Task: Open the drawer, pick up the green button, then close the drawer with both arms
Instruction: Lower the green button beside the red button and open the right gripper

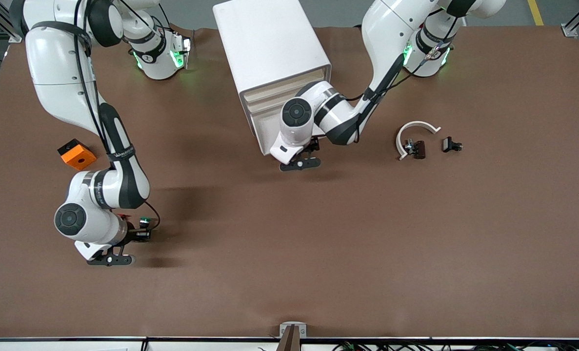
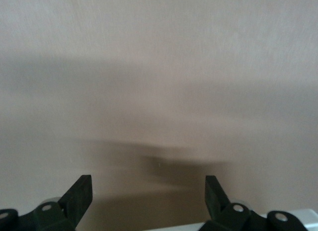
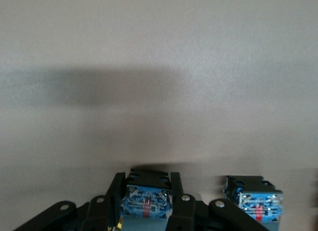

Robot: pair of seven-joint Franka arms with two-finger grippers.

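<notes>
The tall white cabinet stands at the robots' edge of the table, its stacked fronts facing the front camera. The drawer is pulled out past the other fronts, partly covered by the left arm's wrist. My left gripper hangs low just in front of the cabinet, open, with only brown table between its fingers. Toward the right arm's end, nearer the front camera, my right gripper is shut on the button. Its blue base shows in the right wrist view and its green cap in the front view.
A second blue-based button stands close beside the held one. An orange block lies near the right arm's elbow. A white curved piece and two small dark parts lie toward the left arm's end.
</notes>
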